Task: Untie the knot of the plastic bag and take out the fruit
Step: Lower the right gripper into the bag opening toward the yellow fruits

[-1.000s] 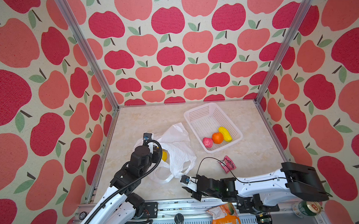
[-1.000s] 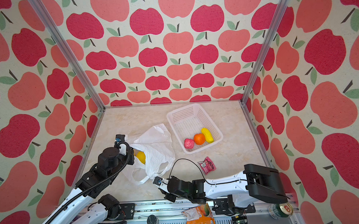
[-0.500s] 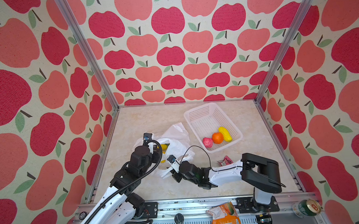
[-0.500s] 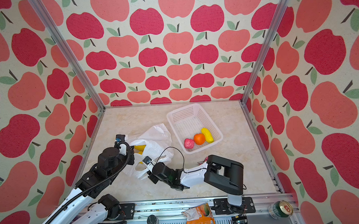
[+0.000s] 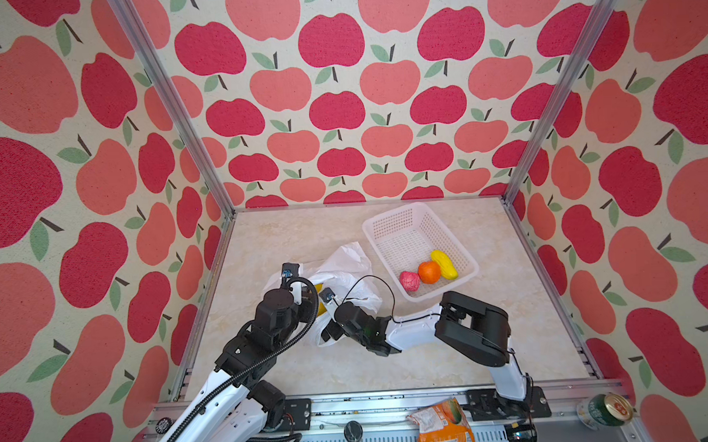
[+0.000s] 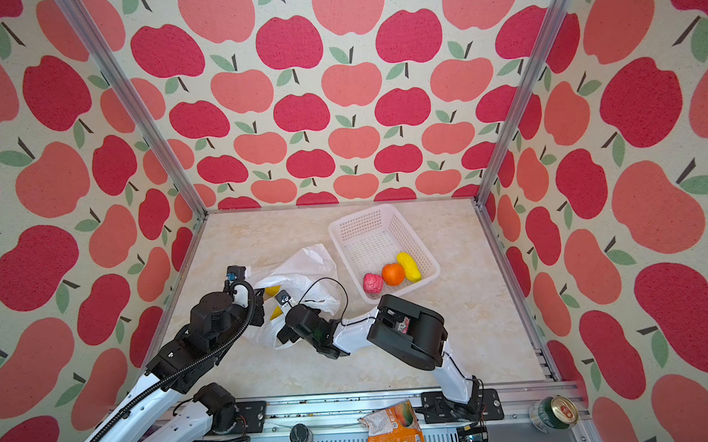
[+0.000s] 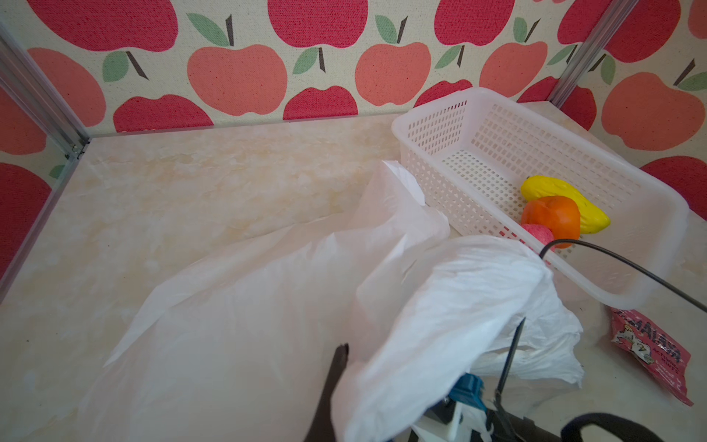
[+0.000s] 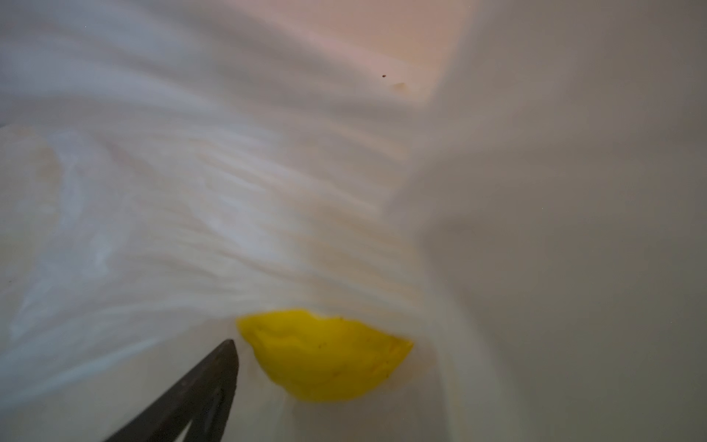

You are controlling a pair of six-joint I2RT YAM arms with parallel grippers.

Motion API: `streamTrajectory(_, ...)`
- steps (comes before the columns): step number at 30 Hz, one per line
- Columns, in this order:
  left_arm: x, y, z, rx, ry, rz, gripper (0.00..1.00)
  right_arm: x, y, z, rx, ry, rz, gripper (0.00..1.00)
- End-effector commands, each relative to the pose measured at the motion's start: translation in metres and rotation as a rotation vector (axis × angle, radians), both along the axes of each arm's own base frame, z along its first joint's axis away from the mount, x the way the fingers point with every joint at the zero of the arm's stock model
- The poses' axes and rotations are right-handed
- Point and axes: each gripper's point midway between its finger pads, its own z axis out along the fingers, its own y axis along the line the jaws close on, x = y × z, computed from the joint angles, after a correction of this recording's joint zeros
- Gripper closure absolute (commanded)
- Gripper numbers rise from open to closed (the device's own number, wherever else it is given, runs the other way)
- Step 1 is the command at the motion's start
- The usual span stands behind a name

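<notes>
The white plastic bag [image 5: 346,260] lies crumpled left of the basket, its mouth gaping toward the front. The knot is not in view. My left gripper [image 7: 382,363] is shut on the bag's edge and holds it up; one dark finger [image 7: 338,367] shows, and plastic covers the other. My right gripper [image 8: 353,344] reaches into the bag's mouth and stands open. Its one visible finger [image 8: 206,382] is just beside a yellow fruit [image 8: 325,356] that lies inside the bag. In both top views that yellow fruit [image 6: 277,312] peeks out between the two wrists.
A white perforated basket [image 5: 390,224] behind the right arm holds a pink fruit [image 5: 409,280], an orange [image 5: 429,272] and a yellow fruit [image 5: 444,264]. A red packet [image 7: 650,356] lies in front of the basket. An orange snack bag [image 5: 442,429] and a green can [image 5: 607,410] sit at the front rail.
My right arm has swung from the table's front edge leftward into the bag's mouth, and its jaws have opened. My left gripper has stayed put with the bag's edge.
</notes>
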Motion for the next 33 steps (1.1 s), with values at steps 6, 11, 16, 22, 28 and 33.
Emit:
streamTrajectory(6, -0.001, -0.004, 0.008, -0.021, -0.009, -0.016, 1.0, 0.017, 0.026, -0.026, -0.035, 0.063, 0.007, 0.02)
streamTrajectory(11, 0.0, -0.004, 0.008, -0.02, -0.01, -0.013, 1.0, 0.017, 0.026, -0.025, -0.031, 0.07, 0.004, 0.21)
streamTrajectory(16, 0.0, -0.004, 0.008, -0.019, -0.013, -0.011, 1.0, 0.016, 0.012, -0.008, -0.007, 0.044, -0.005, 0.38)
streamTrajectory(22, 0.0, -0.003, 0.008, -0.016, -0.01, -0.007, 1.0, 0.008, -0.017, 0.031, 0.022, -0.025, -0.02, 0.5)
streamTrajectory(28, 0.0, -0.002, 0.008, -0.015, -0.01, -0.001, 1.0, -0.007, -0.054, 0.08, 0.041, -0.149, -0.046, 0.54)
streamTrajectory(33, 0.001, -0.001, 0.007, -0.012, -0.009, 0.006, 1.0, -0.021, -0.08, 0.114, 0.056, -0.239, -0.054, 0.57)
